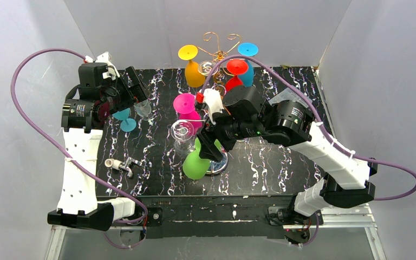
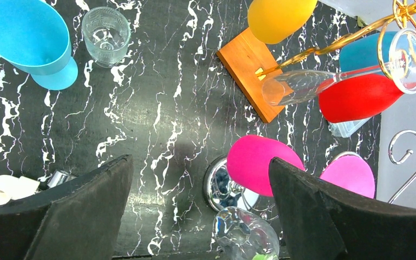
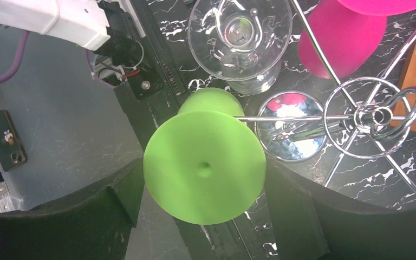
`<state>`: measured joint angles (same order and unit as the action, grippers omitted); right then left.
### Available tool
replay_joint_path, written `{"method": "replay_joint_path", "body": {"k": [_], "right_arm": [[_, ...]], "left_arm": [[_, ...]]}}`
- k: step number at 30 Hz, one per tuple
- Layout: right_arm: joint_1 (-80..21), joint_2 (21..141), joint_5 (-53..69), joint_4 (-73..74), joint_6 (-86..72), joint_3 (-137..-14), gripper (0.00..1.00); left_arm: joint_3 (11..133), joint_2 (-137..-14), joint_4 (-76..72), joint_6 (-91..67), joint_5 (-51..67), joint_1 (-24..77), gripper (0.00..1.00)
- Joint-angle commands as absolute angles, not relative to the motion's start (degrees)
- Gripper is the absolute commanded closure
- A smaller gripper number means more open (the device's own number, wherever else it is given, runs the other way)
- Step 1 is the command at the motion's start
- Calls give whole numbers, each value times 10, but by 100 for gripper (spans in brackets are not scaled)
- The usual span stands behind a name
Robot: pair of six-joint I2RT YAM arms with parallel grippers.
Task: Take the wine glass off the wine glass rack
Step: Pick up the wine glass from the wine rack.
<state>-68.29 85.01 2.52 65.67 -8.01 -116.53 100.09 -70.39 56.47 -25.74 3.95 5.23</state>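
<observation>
Green wine glass is hanging upside down on the silver rack near the middle of the black marbled table, a bit toward the near edge. Its foot is up top and its bowl points down, so the long axis runs pretty much straight up and down. In the right wrist view you look right onto the flat round foot. One of the rack's thin arms runs out to the stem, and the rack's shiny round base sits just right of the glass.

The right gripper has its fingers spread wide with the foot between them, the rim right up against both pads. Can't tell if it's actually squeezing or just framing it.

A clear glass and a pink glass hang on the far side of the same rack.

The left gripper is over at the far left, fingers wide apart and holding nothing.
</observation>
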Motion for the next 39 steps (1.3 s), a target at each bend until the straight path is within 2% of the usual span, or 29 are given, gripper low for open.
{"method": "replay_joint_path", "body": {"k": [1,21,39], "right_arm": [[-685,847,-11,622,-93,-1188,36],[-685,856,-90,649,-102,-1198,36],[-685,843,-105,685,-100,-1192,37]], "left_arm": [[1004,-693,559,-250,47,54,6],[1005,-691,559,-246,50,54,5],[1013,-693,563,-245,95,55,5]]}}
